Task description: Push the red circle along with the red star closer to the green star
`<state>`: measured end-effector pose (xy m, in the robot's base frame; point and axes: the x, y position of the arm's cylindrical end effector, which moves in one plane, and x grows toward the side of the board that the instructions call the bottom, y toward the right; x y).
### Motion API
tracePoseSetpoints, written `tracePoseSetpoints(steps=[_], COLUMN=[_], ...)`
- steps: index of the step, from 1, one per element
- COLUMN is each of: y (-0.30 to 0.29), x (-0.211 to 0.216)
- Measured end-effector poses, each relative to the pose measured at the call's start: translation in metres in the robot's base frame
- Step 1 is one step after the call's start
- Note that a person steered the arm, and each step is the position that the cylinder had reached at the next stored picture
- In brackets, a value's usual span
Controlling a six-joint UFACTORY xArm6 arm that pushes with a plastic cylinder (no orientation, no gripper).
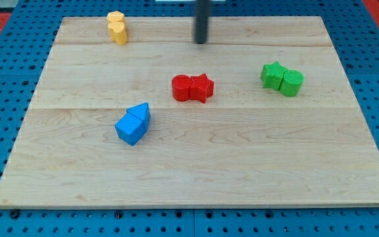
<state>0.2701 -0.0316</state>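
Note:
The red circle (182, 87) and the red star (202, 87) sit touching each other near the middle of the wooden board, circle on the view's left. The green star (272, 74) is at the view's right, touching a green circle (292, 82) on its right. My tip (201, 42) is near the view's top, above and apart from the red pair, and to the left of the green star.
Two yellow blocks (117, 27) stand touching each other at the view's top left. A blue triangle (140, 113) and a blue cube (130, 129) touch each other left of centre. The wooden board (196, 171) lies on a blue pegboard.

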Motion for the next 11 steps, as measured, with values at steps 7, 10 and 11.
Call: tracePoseSetpoints(steps=[7,10,11], y=[0.032,0.056,0.034], x=[0.136,0.131,0.117])
